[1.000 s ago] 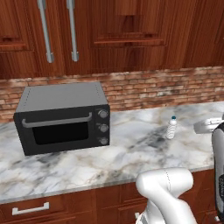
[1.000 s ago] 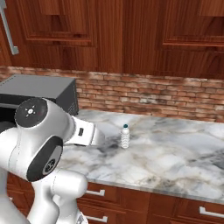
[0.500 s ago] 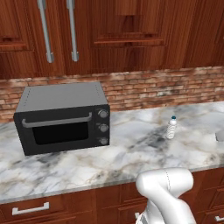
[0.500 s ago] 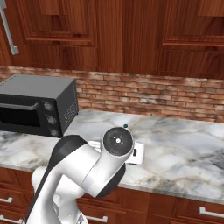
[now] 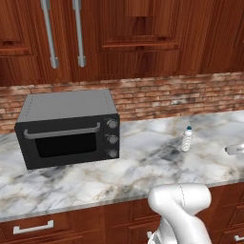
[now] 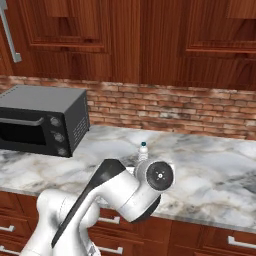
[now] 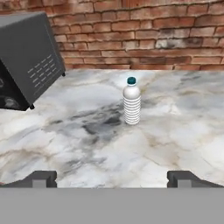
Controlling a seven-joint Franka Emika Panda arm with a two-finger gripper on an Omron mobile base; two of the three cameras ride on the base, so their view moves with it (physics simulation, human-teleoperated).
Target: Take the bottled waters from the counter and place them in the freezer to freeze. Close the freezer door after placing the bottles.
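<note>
Arm: swung from upright at the left of the right base view down to a low fold before the tabletop (image 6: 210,175) edge.
Wrist: still partly visible at the right edge of the left base view.
Claw (image 7: 112,178): now faces the clear-whitish bottle (image 7: 131,101), fingers (image 7: 41,178) spread wide.

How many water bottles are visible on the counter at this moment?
1. A clear-whitish water bottle with a blue cap stands upright on the marble counter, right of the black toaster oven and in front of the brick wall. Any second bottle would be out of frame.
</note>
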